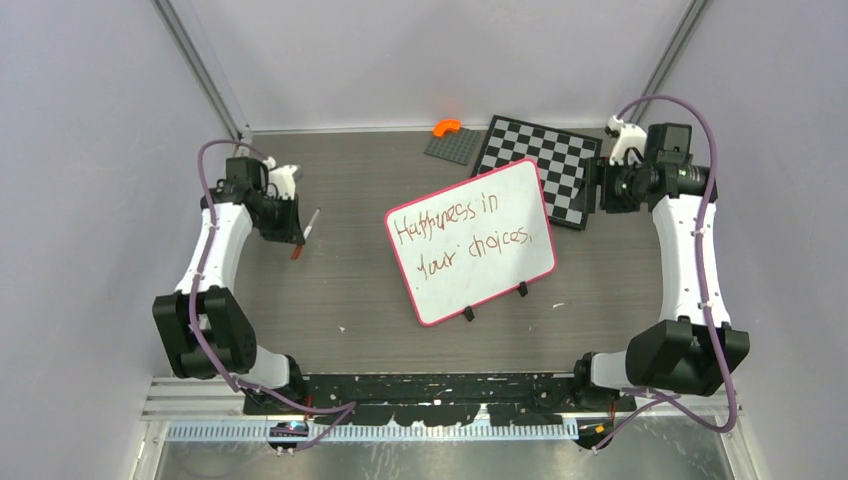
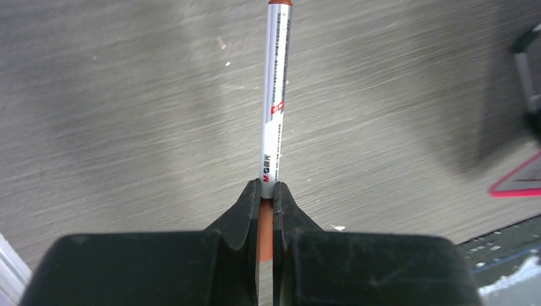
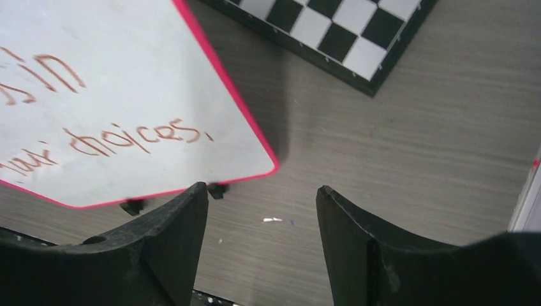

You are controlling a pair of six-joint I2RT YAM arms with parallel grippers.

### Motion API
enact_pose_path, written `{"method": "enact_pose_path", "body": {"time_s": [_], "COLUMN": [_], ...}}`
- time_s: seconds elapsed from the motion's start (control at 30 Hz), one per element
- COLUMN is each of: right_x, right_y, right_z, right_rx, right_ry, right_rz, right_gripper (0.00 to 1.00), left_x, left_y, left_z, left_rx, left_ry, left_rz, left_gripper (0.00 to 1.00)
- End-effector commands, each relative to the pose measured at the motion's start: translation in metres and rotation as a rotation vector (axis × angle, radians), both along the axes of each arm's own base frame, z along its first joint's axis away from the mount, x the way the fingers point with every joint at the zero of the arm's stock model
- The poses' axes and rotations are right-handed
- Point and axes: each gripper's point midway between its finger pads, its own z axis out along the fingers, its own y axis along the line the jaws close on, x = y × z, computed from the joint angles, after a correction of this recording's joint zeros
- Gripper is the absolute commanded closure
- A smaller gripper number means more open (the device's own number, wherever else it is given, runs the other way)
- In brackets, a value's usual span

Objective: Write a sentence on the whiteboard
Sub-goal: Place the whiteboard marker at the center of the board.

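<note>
Tabletop point(image 2: 127, 95); left hand point(image 2: 268, 191) apparently around marker point(image 2: 275, 95)

We look down into a booth closed in by plain pale grey walls point(image 1: 90, 150) at the left, back and right. Two slim metal posts point(image 1: 200, 65) slant up along the back corners. The counter point(image 1: 350, 290) is matte grey with a fine wood grain, dotted with a few small white specks point(image 1: 341, 328). Along its near edge lies a black strip point(image 1: 440, 385), then a ribbed aluminium rail point(image 1: 400, 429) and a brushed metal ledge point(image 1: 450, 462). The light is soft and even, and the shadows are faint.
</note>
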Motion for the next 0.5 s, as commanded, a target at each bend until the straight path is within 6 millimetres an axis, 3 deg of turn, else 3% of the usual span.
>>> {"method": "enact_pose_path", "body": {"time_s": [0.0, 0.23, 0.47], "right_x": [-0.005, -0.011, -0.011], "right_y": [-0.019, -0.038, -0.044], "right_z": [-0.017, -0.073, -0.093], "right_rx": [-0.044, -0.118, -0.117], "right_ry": [-0.030, 0.055, 0.117], "right_rz": [0.004, -0.044, -0.101], "right_gripper": [0.31, 0.26, 0.29], "left_x": [0.001, -0.007, -0.011], "left_y": [0.026, 0.029, 0.028], "left_z": [-0.019, -0.070, -0.102], "left_rx": [0.164, 0.177, 0.163], "left_ry": [-0.030, 0.079, 0.150], "left_rz": [-0.024, -0.031, -0.044], "left_gripper": [0.99, 0.97, 0.89]}}
